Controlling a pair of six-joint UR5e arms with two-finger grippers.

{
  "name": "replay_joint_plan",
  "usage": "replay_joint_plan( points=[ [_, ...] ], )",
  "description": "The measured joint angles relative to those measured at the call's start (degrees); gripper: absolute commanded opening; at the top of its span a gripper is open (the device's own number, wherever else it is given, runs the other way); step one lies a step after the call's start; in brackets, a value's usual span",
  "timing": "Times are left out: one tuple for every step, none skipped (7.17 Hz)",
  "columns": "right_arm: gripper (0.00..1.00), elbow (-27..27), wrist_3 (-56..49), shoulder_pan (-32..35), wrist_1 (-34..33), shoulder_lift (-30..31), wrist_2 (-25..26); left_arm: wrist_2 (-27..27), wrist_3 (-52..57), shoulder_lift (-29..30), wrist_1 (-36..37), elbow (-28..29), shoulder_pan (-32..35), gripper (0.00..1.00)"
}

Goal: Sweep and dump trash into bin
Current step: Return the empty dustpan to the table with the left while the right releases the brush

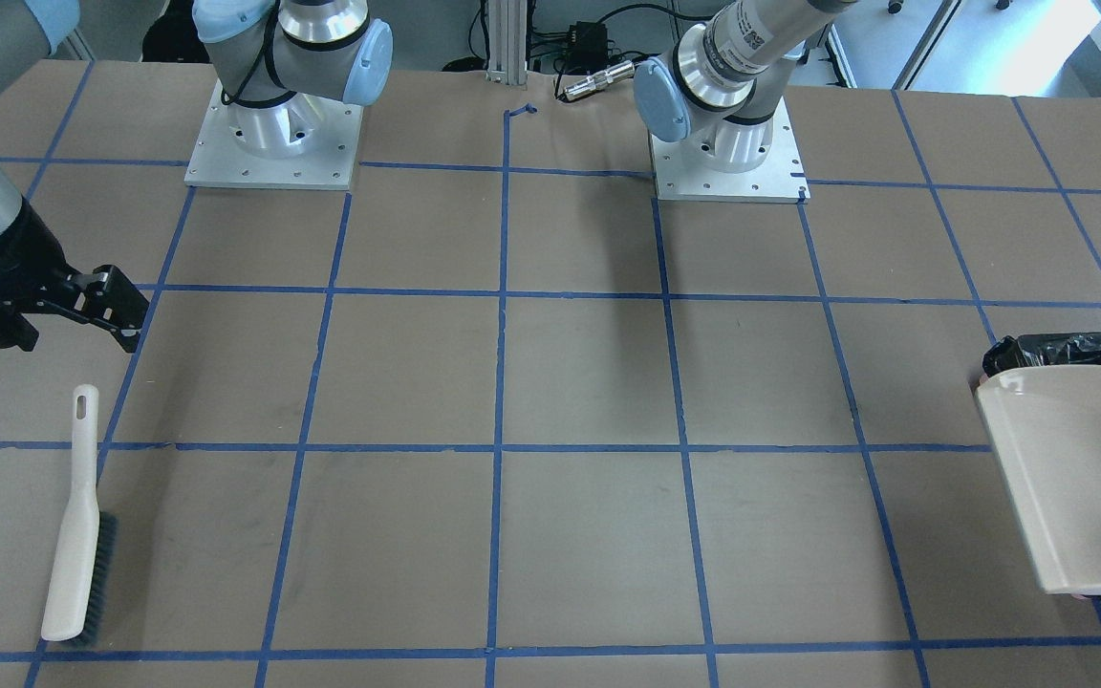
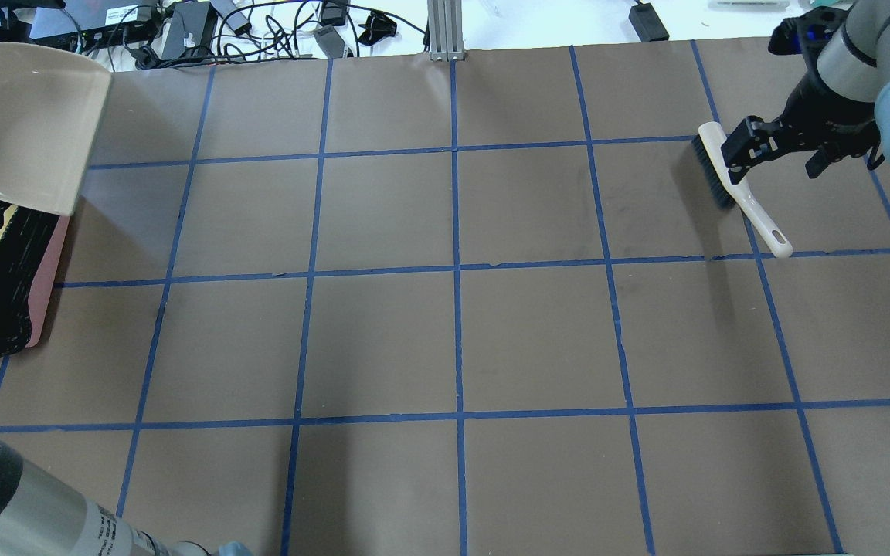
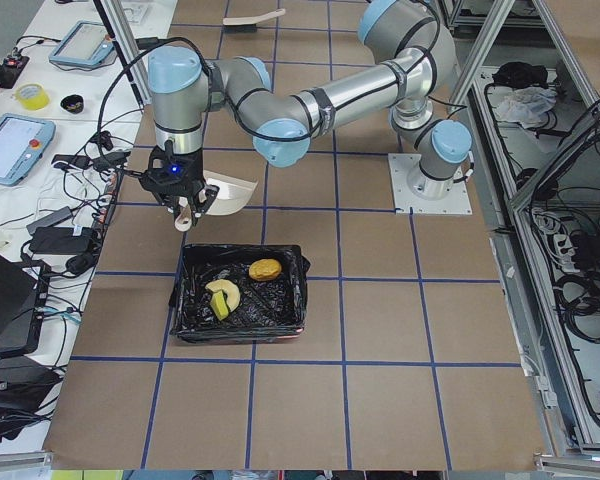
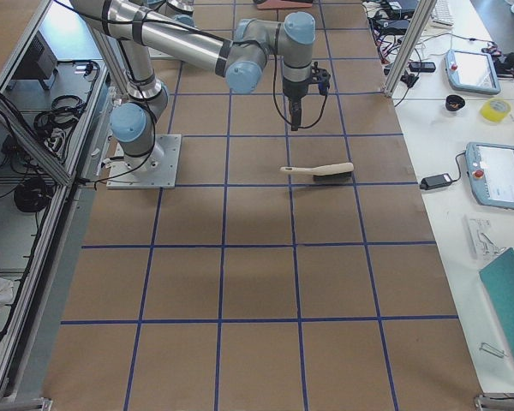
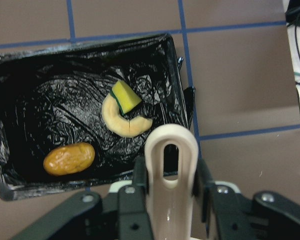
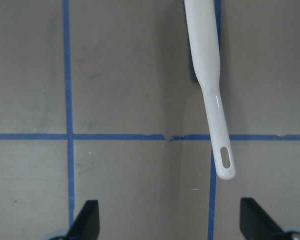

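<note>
All three pieces of trash lie in the pink rectangular bin lined with crinkled black plastic (image 5: 35, 90). The bin sits at the left edge of the overhead view. In my left wrist view the glossy yellow-brown potato-like lump (image 5: 69, 158) rests at the lower left of the liner. The pale yellow curved crescent slice (image 5: 125, 120) is near the middle, and the green-and-yellow sponge piece (image 5: 126, 96) touches its upper edge.

My left gripper (image 5: 171, 176) is clamped on the looped handle of the beige plastic dustpan (image 2: 20, 116). It holds the pan off the table at the bin's far end, in the upper left of the overhead view. The scoop shows nothing inside.

My right gripper (image 6: 170, 220) has its jaws spread wide and carries nothing. It hangs near the handle end of the beige brush with dark bristles (image 6: 209, 85), which lies flat on the brown table (image 1: 589, 382) at the lower left of the front-facing view.

I judge the sweeping and the dump done. What seems left is setting the dustpan down and pulling both arms clear.
</note>
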State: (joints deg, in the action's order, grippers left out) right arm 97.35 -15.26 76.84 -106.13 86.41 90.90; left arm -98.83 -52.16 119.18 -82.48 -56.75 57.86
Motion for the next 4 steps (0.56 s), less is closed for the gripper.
replay_joint_plan(
  points=[
    [1.0, -3.45, 0.78, 2.39, 3.39, 0.2, -0.31, 0.27, -4.34, 0.78, -1.77, -1.82, 2.48, 0.0],
    [1.0, -6.17, 2.04, 3.84, 7.51, 0.1, -0.73, 0.32, -8.62, 2.29, -3.72, -3.12, 4.48, 0.0],
    [1.0, -7.34, 3.18, 4.73, 9.48, -0.04, -1.59, 0.3, -12.16, 4.37, -5.74, -3.38, 6.08, 0.0],
    [1.0, -7.82, 4.74, 5.98, 10.03, -0.06, -2.78, 0.25, -14.97, 6.45, -7.63, -2.65, 7.27, 0.0]
  ],
)
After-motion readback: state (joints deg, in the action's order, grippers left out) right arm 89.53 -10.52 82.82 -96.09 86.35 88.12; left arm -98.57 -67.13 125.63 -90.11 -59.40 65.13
